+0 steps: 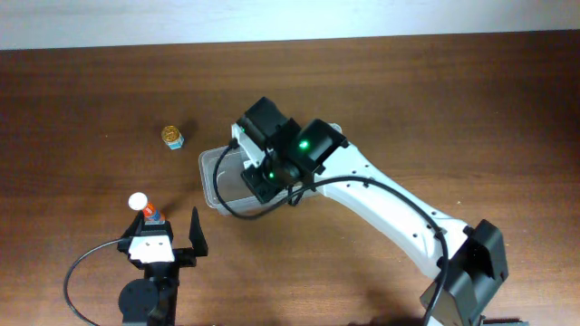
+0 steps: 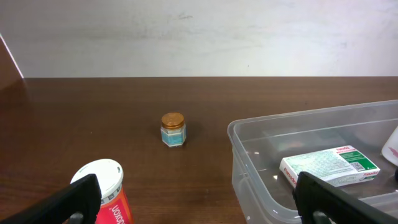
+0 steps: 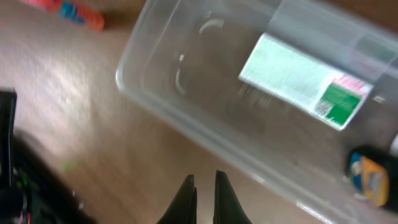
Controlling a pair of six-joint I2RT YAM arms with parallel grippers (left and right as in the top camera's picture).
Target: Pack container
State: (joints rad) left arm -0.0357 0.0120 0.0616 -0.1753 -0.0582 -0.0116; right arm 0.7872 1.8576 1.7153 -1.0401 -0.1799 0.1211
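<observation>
The clear plastic container (image 1: 210, 174) stands mid-table, mostly covered by my right arm (image 1: 299, 149). In the right wrist view the container (image 3: 155, 93) holds a white and green box (image 3: 305, 81) and a small dark bottle (image 3: 367, 174). My right gripper (image 3: 205, 186) is shut and empty, above the container. My left gripper (image 2: 199, 205) is open, and a red bottle with a white cap (image 2: 102, 193) stands just inside its left finger. The container (image 2: 249, 162) and box (image 2: 329, 165) lie by its right finger.
A small jar with a gold lid (image 1: 172, 137) stands on the wood table, left of the container; it also shows in the left wrist view (image 2: 173, 129). The red bottle (image 1: 143, 206) is at the front left. A white wall lies behind the table.
</observation>
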